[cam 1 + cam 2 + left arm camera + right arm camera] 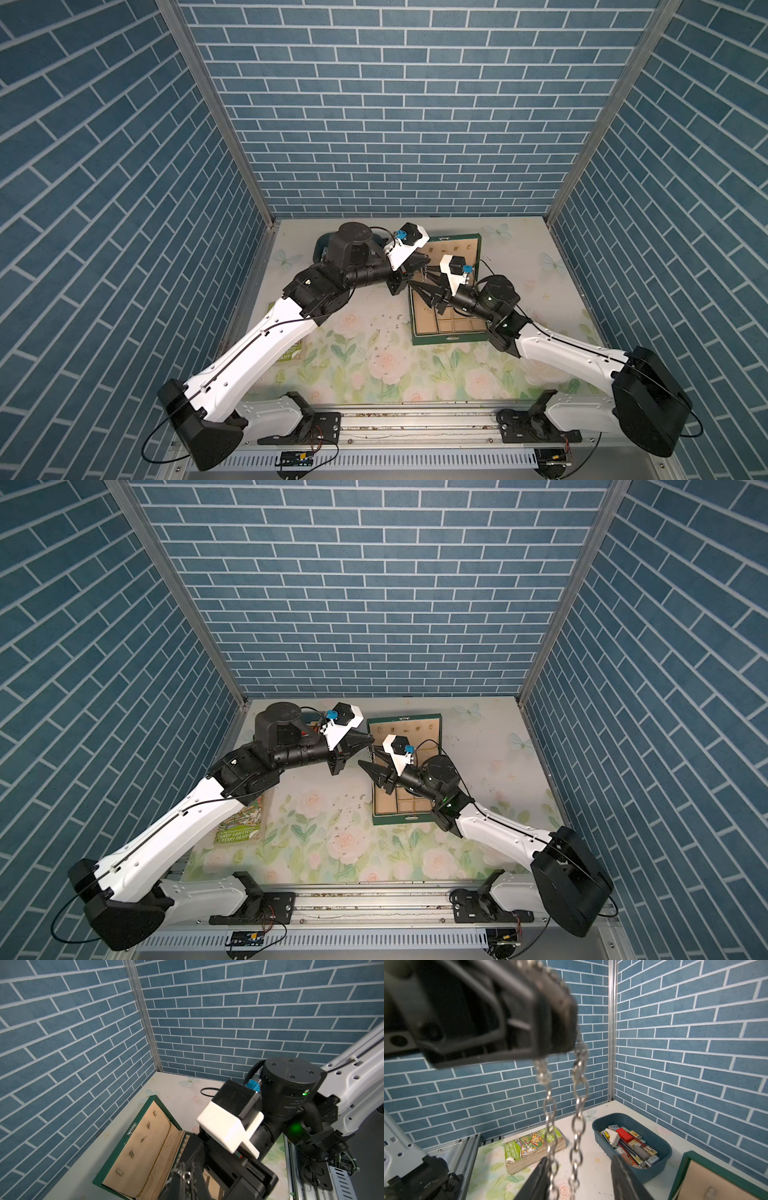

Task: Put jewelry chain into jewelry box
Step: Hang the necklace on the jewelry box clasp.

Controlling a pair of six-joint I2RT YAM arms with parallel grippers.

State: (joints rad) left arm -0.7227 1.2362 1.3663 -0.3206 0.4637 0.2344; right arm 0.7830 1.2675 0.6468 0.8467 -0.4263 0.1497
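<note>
The jewelry chain [578, 1122], pale metal links, hangs in two strands from my left gripper [185, 1180], which is shut on its upper end. In both top views the chain [423, 274] [371, 752] dangles over the rear left corner of the open dark green jewelry box [449, 336] [403, 818], below my left gripper [426, 259] [371, 739]. My right gripper [579, 1159] [368, 766] is open, level with the strands' lower part. Both strands pass between its fingers [537, 1180], and one runs close along a finger. The box lid [108, 1165] stands open, showing beige lining and small hooks.
A blue-teal tub [662, 1159] of mixed small items sits at the back left, mostly behind my left arm in a top view. A green paperback book [241, 825] [533, 1145] lies at the left edge. Dark specks [386, 332] dot the floral mat left of the box.
</note>
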